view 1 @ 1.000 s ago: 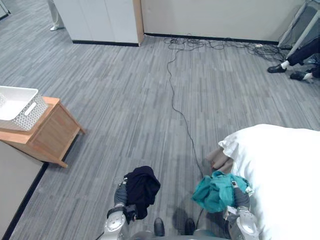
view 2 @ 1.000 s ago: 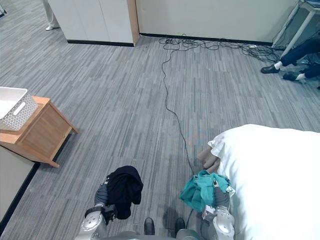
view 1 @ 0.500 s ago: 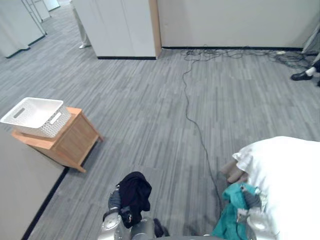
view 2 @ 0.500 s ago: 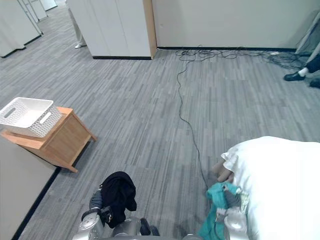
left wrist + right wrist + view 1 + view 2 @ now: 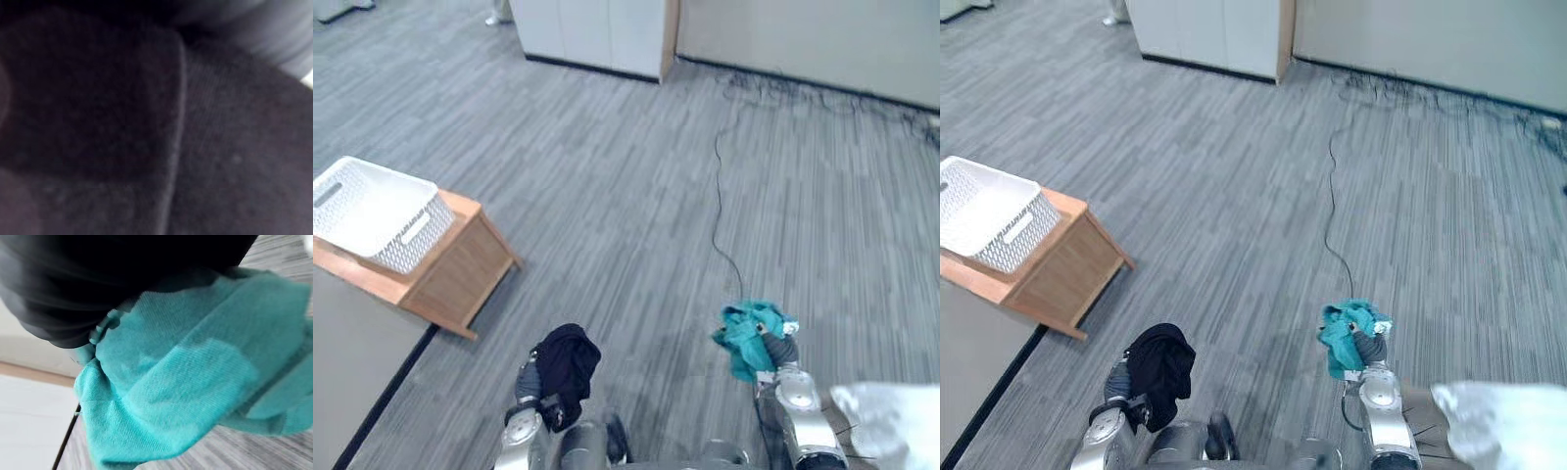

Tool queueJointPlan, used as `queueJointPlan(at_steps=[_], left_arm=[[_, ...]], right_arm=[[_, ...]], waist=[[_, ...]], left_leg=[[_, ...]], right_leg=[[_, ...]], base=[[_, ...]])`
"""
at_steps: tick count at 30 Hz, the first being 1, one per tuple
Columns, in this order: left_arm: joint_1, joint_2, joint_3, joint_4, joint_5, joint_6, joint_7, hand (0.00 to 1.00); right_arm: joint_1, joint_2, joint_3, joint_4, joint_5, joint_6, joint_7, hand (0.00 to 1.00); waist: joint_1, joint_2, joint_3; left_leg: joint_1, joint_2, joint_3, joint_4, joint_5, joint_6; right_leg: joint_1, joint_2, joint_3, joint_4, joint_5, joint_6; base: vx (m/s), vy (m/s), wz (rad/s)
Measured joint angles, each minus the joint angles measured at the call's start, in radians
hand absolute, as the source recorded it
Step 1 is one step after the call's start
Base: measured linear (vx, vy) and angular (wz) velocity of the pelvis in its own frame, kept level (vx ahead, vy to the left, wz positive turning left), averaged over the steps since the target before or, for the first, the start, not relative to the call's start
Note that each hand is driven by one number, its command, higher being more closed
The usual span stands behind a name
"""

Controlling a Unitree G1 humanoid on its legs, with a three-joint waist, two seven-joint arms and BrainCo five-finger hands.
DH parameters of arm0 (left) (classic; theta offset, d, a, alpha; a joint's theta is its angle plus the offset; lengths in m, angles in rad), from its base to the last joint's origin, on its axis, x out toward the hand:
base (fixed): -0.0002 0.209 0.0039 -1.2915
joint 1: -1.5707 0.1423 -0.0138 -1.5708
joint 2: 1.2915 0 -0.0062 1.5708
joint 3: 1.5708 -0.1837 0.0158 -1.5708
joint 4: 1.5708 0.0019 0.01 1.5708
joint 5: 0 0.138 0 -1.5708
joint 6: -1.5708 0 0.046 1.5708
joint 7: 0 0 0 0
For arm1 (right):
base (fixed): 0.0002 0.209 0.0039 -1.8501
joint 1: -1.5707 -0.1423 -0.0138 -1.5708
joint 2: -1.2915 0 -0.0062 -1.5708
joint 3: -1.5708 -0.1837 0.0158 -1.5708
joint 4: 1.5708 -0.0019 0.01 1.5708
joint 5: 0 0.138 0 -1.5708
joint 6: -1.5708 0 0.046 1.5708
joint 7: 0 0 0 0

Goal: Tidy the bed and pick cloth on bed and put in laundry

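Observation:
A black cloth point(image 5: 566, 360) hangs bunched over my left hand point(image 5: 525, 380) low in the eye views, above the grey floor. In the left wrist view the same black cloth point(image 5: 146, 122) lies right against the camera. My right hand point(image 5: 782, 351) holds up a teal cloth point(image 5: 747, 331), which bulges over the hand. The right wrist view shows the teal cloth point(image 5: 195, 377) folded against the dark cover. A white laundry basket point(image 5: 372, 211) stands on a wooden side table point(image 5: 455, 274) ahead to the left. A white corner of the bed point(image 5: 893, 431) shows at the lower right.
A grey panel point(image 5: 347, 382) with a dark base runs along the lower left, beside the side table. White cabinets point(image 5: 597, 29) and a wall stand at the far end. A thin black cable point(image 5: 718, 211) crosses the floor ahead. A person's shoe point(image 5: 497, 18) is by the cabinets.
The camera has swung left, away from the bed: the bed has slid to the lower right corner and the basket and table sit nearer. Both hands keep their cloths.

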Motion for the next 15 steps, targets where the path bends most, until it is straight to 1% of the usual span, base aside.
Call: queueJointPlan(at_steps=[1, 2, 3, 4, 5, 6, 7, 8, 9, 10, 11, 12, 13, 14, 15], left_arm=[[-0.005, 0.007, -0.012, 0.000, 0.000, 0.000, -0.001, 1.00], [-0.012, 0.013, -0.026, 0.001, -0.002, -0.001, -0.001, 1.00], [-0.033, 0.011, -0.048, 0.008, -0.004, 0.000, -0.002, 1.00], [-0.043, 0.009, -0.058, 0.016, -0.005, 0.000, -0.002, 1.00], [-0.061, 0.008, -0.070, 0.035, -0.006, -0.001, -0.003, 1.00], [-0.087, 0.005, -0.081, 0.072, -0.005, -0.001, -0.006, 1.00], [-0.092, 0.003, -0.083, 0.087, -0.005, -0.001, -0.007, 1.00], [-0.089, 0.005, -0.084, 0.116, -0.004, 0.000, -0.011, 1.00], [-0.075, 0.005, -0.082, 0.118, -0.005, 0.000, -0.013, 1.00], [-0.035, 0.007, -0.074, 0.124, -0.006, 0.000, -0.017, 1.00], [-0.018, -0.003, -0.067, 0.128, -0.009, 0.000, -0.020, 1.00], [-0.008, -0.026, -0.068, 0.128, -0.014, -0.001, -0.020, 1.00], [-0.002, -0.041, -0.064, 0.127, -0.017, -0.002, -0.020, 1.00], [0.006, -0.069, -0.064, 0.127, -0.046, -0.001, -0.024, 1.00], [0.007, -0.083, -0.065, 0.128, -0.059, 0.000, -0.027, 1.00]], right_arm=[[0.007, 0.001, 0.000, -0.007, 0.000, 0.000, 0.000, 1.00], [0.020, 0.002, -0.001, -0.022, 0.000, 0.000, 0.000, 1.00], [0.040, 0.002, -0.011, -0.039, 0.000, 0.001, 0.000, 1.00], [0.044, 0.002, -0.013, -0.040, 0.000, 0.001, -0.001, 1.00], [0.049, 0.003, -0.022, -0.042, 0.000, 0.001, -0.001, 1.00], [0.051, 0.006, -0.034, -0.043, -0.001, 0.003, -0.001, 1.00], [0.053, 0.009, -0.036, -0.048, -0.002, 0.004, 0.000, 1.00], [0.076, 0.020, -0.035, -0.084, -0.016, 0.006, 0.013, 1.00], [0.090, 0.023, -0.030, -0.101, -0.027, 0.008, 0.021, 1.00], [0.110, 0.013, -0.014, -0.117, -0.046, 0.008, 0.039, 1.00], [0.105, 0.006, -0.006, -0.108, -0.055, 0.013, 0.041, 1.00], [0.101, -0.013, 0.008, -0.108, -0.061, 0.013, 0.043, 1.00], [0.096, -0.027, 0.019, -0.109, -0.062, 0.013, 0.043, 1.00], [0.071, -0.053, 0.045, -0.109, -0.062, 0.018, 0.046, 1.00], [0.042, -0.060, 0.060, -0.107, -0.062, 0.026, 0.051, 1.00]], waist=[[-0.013, 0.001, 0.000], [-0.018, 0.006, 0.004], [-0.038, 0.004, 0.004], [-0.048, 0.005, 0.005], [-0.052, 0.009, 0.009], [-0.056, 0.005, 0.019], [-0.056, 0.008, 0.025], [-0.057, 0.010, 0.036], [-0.058, 0.012, 0.034], [-0.061, 0.037, 0.017], [-0.057, 0.067, 0.001], [-0.055, 0.102, 0.003], [-0.049, 0.119, 0.008], [-0.028, 0.157, 0.028], [-0.004, 0.160, 0.050]], left_leg=[[0.030, -0.004, -0.028, -0.029, 0.003, -0.007], [0.052, -0.011, -0.058, -0.052, 0.006, -0.012], [0.083, -0.013, -0.113, -0.084, 0.010, -0.031], [0.092, -0.011, -0.144, -0.091, 0.010, -0.036], [0.109, -0.002, -0.171, -0.093, -0.002, -0.055], [0.161, 0.014, -0.214, -0.107, -0.032, -0.096], [0.183, 0.023, -0.229, -0.110, -0.050, -0.113], [0.255, 0.053, -0.257, -0.118, -0.109, -0.163], [0.289, 0.074, -0.269, -0.116, -0.141, -0.175], [0.333, 0.138, -0.299, -0.069, -0.180, -0.207], [0.260, 0.196, -0.309, 0.120, -0.165, -0.193], [0.163, 0.258, -0.312, 0.332, -0.113, -0.117], [0.098, 0.300, -0.312, 0.453, -0.049, -0.075], [-0.032, 0.383, -0.332, 0.699, 0.136, -0.044], [-0.112, 0.382, -0.354, 0.871, 0.103, -0.062]], right_leg=[[-0.032, 0.009, -0.026, -0.049, -0.014, -0.012], [-0.069, 0.012, -0.038, -0.115, -0.024, -0.019], [-0.126, 0.017, -0.043, -0.334, -0.012, -0.023], [-0.139, 0.015, -0.038, -0.486, 0.023, -0.028], [-0.147, 0.015, -0.018, -0.626, 0.076, -0.025], [-0.156, 0.006, 0.044, -0.784, 0.150, 0.008], [-0.163, -0.002, 0.077, -0.816, 0.167, 0.028], [-0.165, -0.021, 0.139, -0.832, 0.180, 0.053], [-0.161, -0.019, 0.155, -0.812, 0.176, 0.055], [-0.173, 0.027, 0.163, -0.687, 0.227, 0.081], [-0.190, 0.058, 0.160, -0.581, 0.242, 0.065], [-0.173, 0.095, 0.128, -0.549, 0.216, 0.004], [-0.154, 0.123, 0.107, -0.553, 0.199, -0.014], [-0.083, 0.180, 0.084, -0.591, 0.174, -0.062], [-0.002, 0.212, 0.083, -0.636, 0.169, -0.077]], base=[[0.50, 0.029, 0.96], [0.61, -0.092, 1.29], [0.62, -0.144, 1.36], [0.53, -0.178, 1.41], [0.46, -0.220, 1.22], [0.48, -0.242, 1.02], [0.76, -0.429, 1.17], [0.65, -0.403, 0.87], [0.83, -0.531, 1.02], [0.74, -0.477, 0.71], [0.90, -0.639, 0.65], [0.73, -0.555, 0.35], [0.72, -0.523, 0.06], [0.70, -0.382, -0.20], [0.68, -0.334, -0.27]])
